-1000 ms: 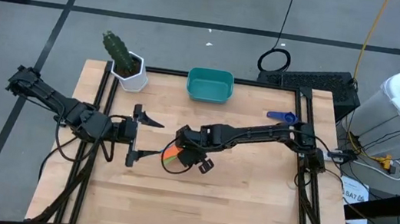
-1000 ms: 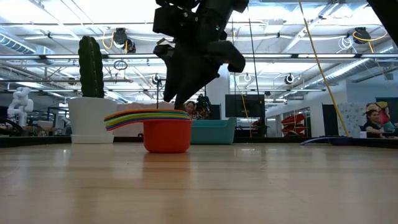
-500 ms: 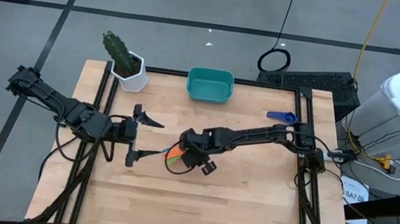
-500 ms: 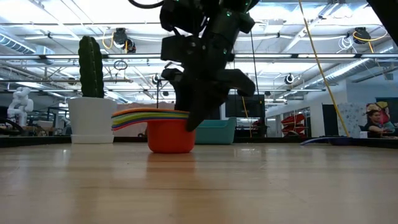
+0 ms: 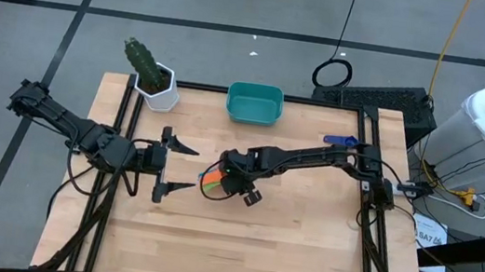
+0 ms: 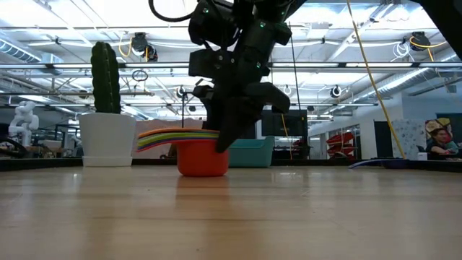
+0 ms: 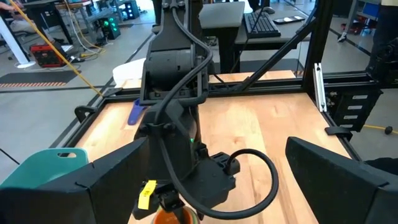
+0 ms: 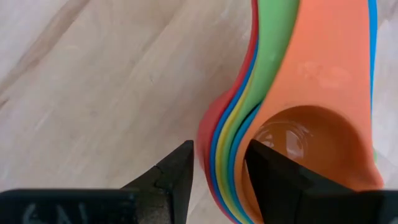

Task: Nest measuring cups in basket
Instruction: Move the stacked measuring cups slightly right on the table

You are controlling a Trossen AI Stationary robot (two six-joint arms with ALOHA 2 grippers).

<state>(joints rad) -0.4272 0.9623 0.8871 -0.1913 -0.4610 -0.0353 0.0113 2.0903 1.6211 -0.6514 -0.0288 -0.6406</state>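
The nested stack of round plastic measuring cups [image 6: 193,146], red outermost and orange innermost, is seen standing on the wooden desk [image 5: 238,239] at mid-desk. The right claw [image 8: 219,163] is part open astride the stack's rim wall. The left claw [image 5: 165,164], just beside the stack, is held wide apart and empty. The teal rounded-rectangular plastic basket [image 5: 254,103] is set at the far edge, well apart.

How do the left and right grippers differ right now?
The left gripper hangs wide open and empty beside the stack; the right gripper is part open astride the wall of the nested measuring cups. The left gripper lies level, pointing across the table; the right gripper points down into the stack. Both are dark, two-fingered, and near the table's middle.
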